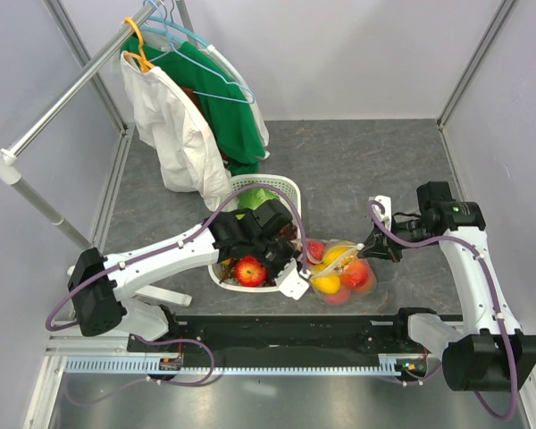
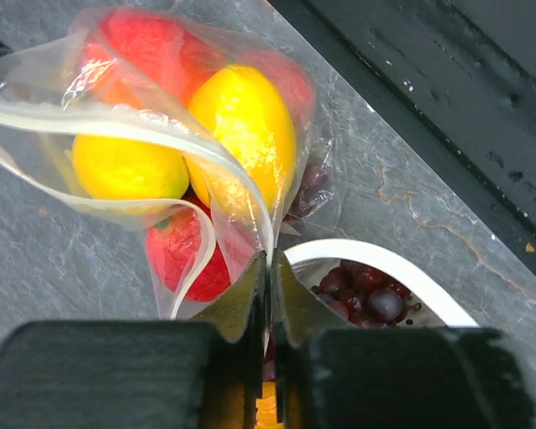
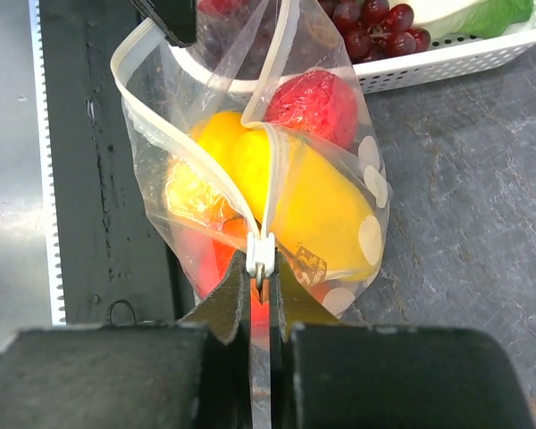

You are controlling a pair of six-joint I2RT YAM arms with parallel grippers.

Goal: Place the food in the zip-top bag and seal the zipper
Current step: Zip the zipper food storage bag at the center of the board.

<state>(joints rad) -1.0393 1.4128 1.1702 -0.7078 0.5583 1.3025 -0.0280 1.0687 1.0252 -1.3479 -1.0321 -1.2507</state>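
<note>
On the grey table (image 1: 357, 161), just beside the basket (image 1: 281, 189), the bag (image 1: 339, 268) of food (image 3: 313, 206) lay between our grippers, its zipper (image 2: 89, 123) stretched from the left gripper (image 2: 270, 268) to the right gripper (image 3: 261, 268), each pinching one end, with the mouth between them not yet closed.

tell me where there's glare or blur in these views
top external: even, soft light, sharp, no strong glare on the zip-top bag; left wrist: left gripper dark and out of focus at the bottom, pale sheen on the yellow fruit; right wrist: right gripper likewise dark and blurred, bright highlights on the red fruit through the plastic
</note>
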